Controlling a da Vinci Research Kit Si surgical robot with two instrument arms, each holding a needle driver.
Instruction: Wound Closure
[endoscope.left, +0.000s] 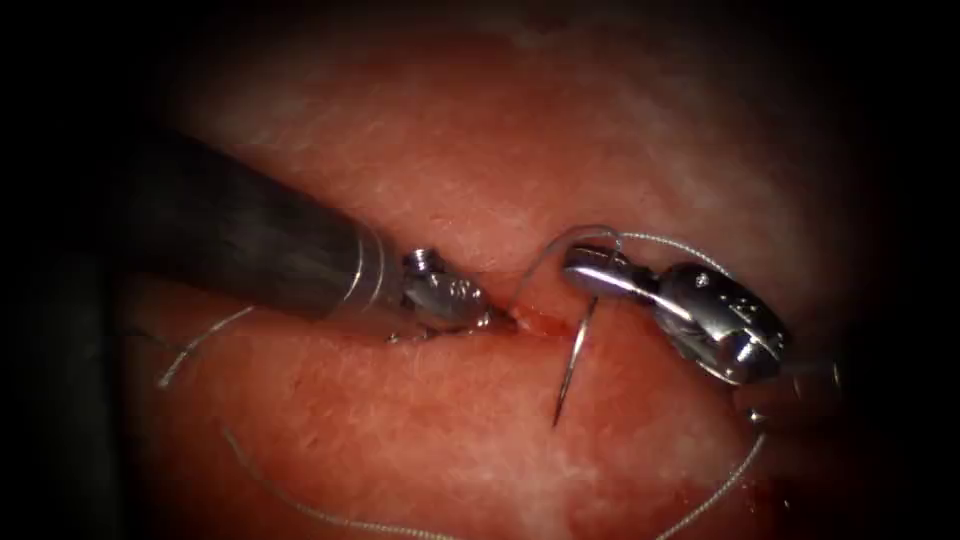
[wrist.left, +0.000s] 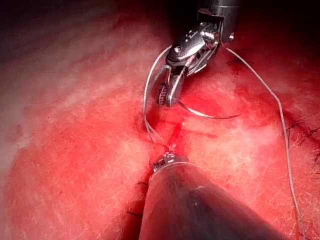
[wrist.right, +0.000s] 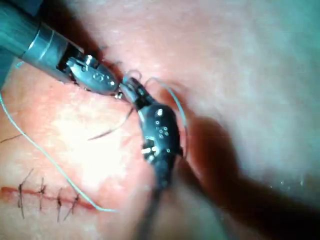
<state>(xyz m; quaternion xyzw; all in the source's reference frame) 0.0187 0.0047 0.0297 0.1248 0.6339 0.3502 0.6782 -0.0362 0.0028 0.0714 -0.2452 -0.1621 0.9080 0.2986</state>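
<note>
Your right tool (endoscope.left: 590, 270) clamps the needle (endoscope.left: 572, 365) near its swaged end, point free of the tissue (endoscope.left: 420, 440). Left tool (endoscope.left: 478, 305): jaw state cannot be told. Keep the thread (endoscope.left: 300, 505) slack.

Surgical practice bench, pork tissue (endoscope.left: 430, 440), stitched cut (wrist.right: 47, 196)

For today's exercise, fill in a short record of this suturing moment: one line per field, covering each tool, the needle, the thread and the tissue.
Right pincer: shut on the needle, near its thread end.
Needle: free of the tissue, point hanging down below the cut.
Left pincer: tip down at the cut; what it holds cannot be told.
Thread: arcs from the cut up to the right pincer; more lies loose across the tissue.
Red fluid: along the cut between the tools.
Earlier stitches: seen in the right wrist view.
</note>
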